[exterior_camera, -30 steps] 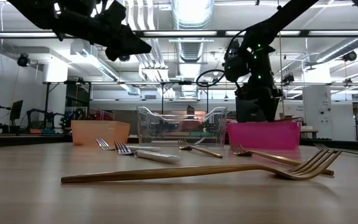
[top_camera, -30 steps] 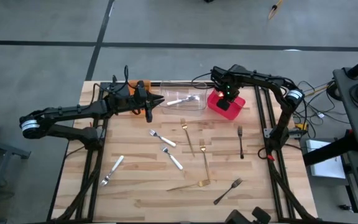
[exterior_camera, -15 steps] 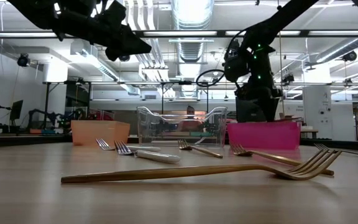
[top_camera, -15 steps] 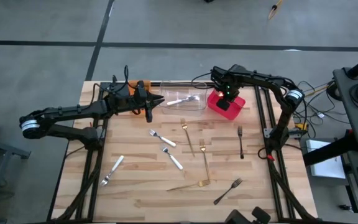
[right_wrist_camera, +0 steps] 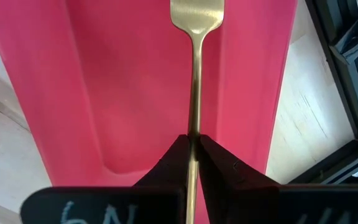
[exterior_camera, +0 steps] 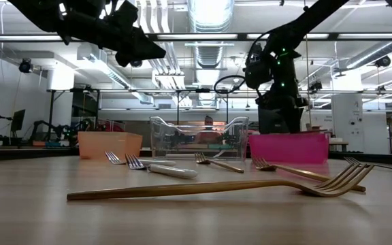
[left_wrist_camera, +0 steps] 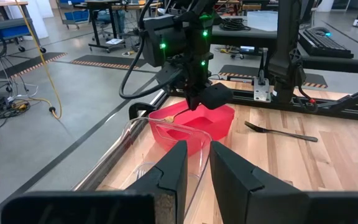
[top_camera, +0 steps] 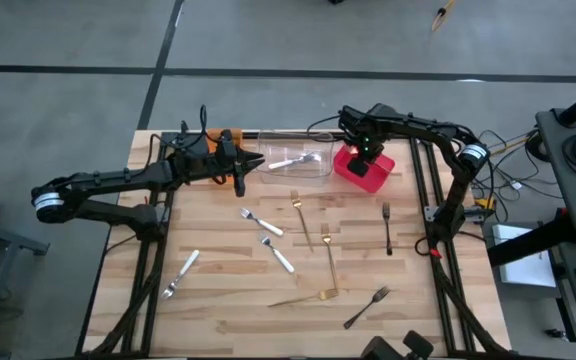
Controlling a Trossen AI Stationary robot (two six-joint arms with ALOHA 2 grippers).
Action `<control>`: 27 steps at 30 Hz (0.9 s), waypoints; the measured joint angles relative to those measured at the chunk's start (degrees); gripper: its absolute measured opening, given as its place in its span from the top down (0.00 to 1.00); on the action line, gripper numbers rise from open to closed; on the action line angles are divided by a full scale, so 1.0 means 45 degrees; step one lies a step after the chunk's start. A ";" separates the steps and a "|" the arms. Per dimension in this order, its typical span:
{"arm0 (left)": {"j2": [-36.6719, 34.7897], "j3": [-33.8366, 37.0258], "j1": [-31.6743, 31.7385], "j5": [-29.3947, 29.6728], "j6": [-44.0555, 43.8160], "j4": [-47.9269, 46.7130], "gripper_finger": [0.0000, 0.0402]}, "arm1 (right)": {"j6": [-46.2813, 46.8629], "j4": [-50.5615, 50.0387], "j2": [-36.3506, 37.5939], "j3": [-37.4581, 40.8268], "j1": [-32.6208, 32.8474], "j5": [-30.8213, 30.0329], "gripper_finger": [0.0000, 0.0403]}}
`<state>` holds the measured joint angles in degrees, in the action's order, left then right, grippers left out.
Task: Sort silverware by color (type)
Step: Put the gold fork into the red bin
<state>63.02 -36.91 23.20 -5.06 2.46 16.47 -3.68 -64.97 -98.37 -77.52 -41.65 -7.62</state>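
A wooden counter (top_camera: 218,300) seen from above, with two dark robot arms reaching in from either side. The right claw (right_wrist_camera: 192,144) hangs over the red bin (top_camera: 364,168) at the far edge, pinched shut on the handle of a gold fork (right_wrist_camera: 196,37) whose head points down into the bin. The left claw (left_wrist_camera: 196,163) hovers near the clear bin (top_camera: 293,160), its fingers narrowly parted and holding nothing. One silver fork (top_camera: 294,160) lies in the clear bin. An orange bin (exterior_camera: 109,144) sits beside it. Scattered across the counter lie more silver forks (top_camera: 261,222), gold forks (top_camera: 329,258) and black forks (top_camera: 387,228).
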 joint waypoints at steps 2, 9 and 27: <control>0.0000 0.0000 0.0000 0.0000 0.0004 0.0000 0.87 | -0.0029 0.0009 0.0000 0.0000 -0.0005 0.0000 0.97; 0.0000 0.0000 0.0000 0.0002 0.0005 0.0000 0.87 | 0.0019 0.0034 0.0000 0.0000 -0.0005 0.0005 0.97; 0.0000 0.0000 0.0000 0.0005 0.0053 -0.0005 0.87 | 0.0352 0.0055 0.0010 0.0000 -0.0005 0.0026 0.76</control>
<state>63.02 -36.91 23.20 -5.04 2.70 16.45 -2.10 -64.72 -98.32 -77.52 -41.67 -7.50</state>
